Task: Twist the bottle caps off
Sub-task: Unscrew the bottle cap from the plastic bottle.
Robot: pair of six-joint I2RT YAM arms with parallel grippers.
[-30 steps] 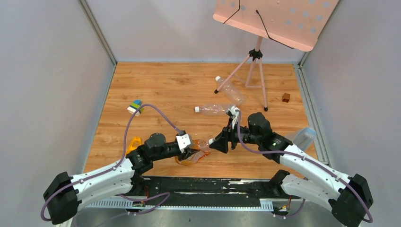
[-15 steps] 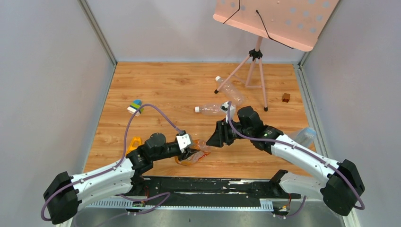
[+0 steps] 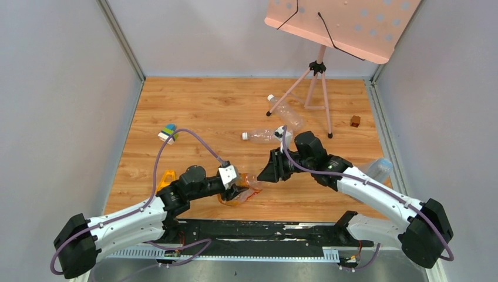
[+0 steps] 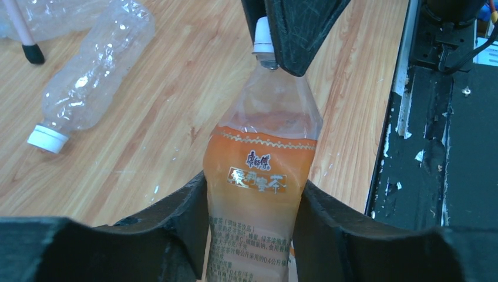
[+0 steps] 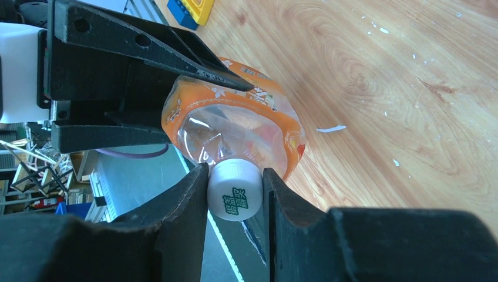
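near the middle of the worktop's (image 3: 194,111) near edge, the left pincer (image 4: 251,202) is pinching the orange-labelled tea bottle (image 4: 258,153) by its body, while the right pincer (image 5: 235,176) is pinching its white cap (image 5: 236,198). twisting well is calling for rotation about the neck's axis, without the soft body slipping.

— Where does the top view sit?
— High above the near edge, looking down and forward over the whole tabletop (image 3: 194,106).
— And the wrist views?
— Close in, each looking out between its own pair: left fingers (image 4: 176,232), right fingers (image 5: 167,235). They face each other, sharing the orange-labelled bottle (image 4: 258,176) and its white cap (image 5: 235,197).
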